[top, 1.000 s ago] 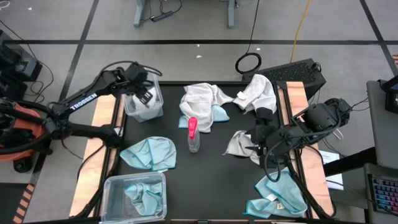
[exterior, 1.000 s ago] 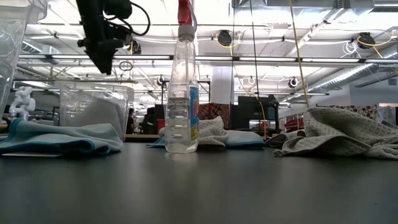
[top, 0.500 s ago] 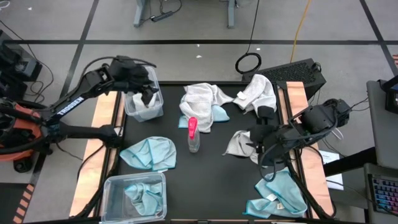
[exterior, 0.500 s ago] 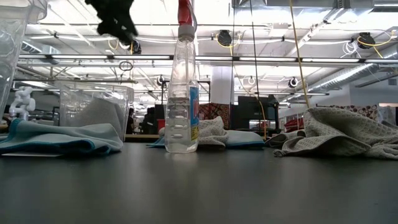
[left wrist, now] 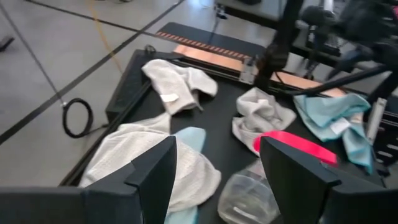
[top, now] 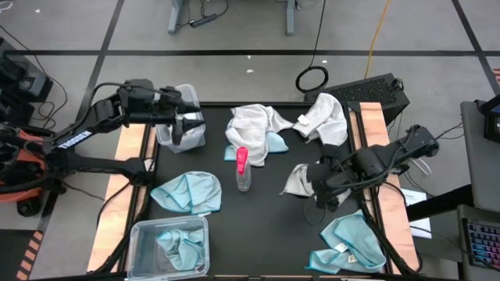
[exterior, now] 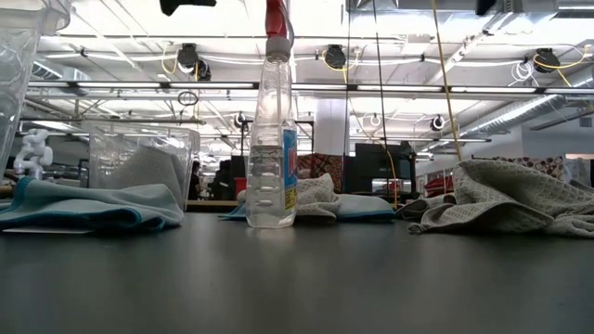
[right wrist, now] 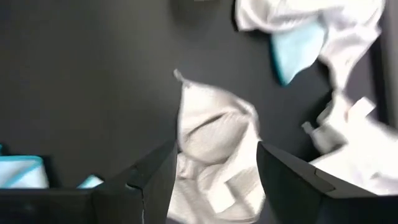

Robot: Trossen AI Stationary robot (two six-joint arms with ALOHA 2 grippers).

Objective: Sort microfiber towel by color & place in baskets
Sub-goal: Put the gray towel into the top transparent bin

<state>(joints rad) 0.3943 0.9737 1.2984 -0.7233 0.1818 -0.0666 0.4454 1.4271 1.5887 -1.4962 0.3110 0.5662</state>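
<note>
My right gripper [top: 320, 187] hangs open, pointing steeply down, well above a crumpled white microfiber towel [top: 299, 179] at the table's right; in its wrist view the towel [right wrist: 214, 137] lies beyond the gap between the fingers [right wrist: 214, 158]. My left gripper [top: 187, 125] is open with nothing in it, nearly level above the far-left basket [top: 166, 134], which holds a white towel [top: 186, 140]. The near-left basket [top: 141, 234] holds a light blue towel [top: 178, 246]. Loose towels lie crumpled: blue [top: 187, 192], white [top: 251, 123] over blue [top: 273, 144], white [top: 324, 115], blue [top: 350, 243].
A clear spray bottle with a pink top [top: 243, 170] stands at mid-table between the blue and white towels, and is close in the low view [exterior: 271, 130]. Wooden strips [top: 129, 144] run along both table sides. A dark keyboard-like unit [top: 375, 92] sits at the far right.
My left gripper has risen from above the far-left basket, leaving the low view at its top, and has tipped from pointing down toward nearly level. My right gripper has come down toward the crumpled white towel. No towel has moved.
</note>
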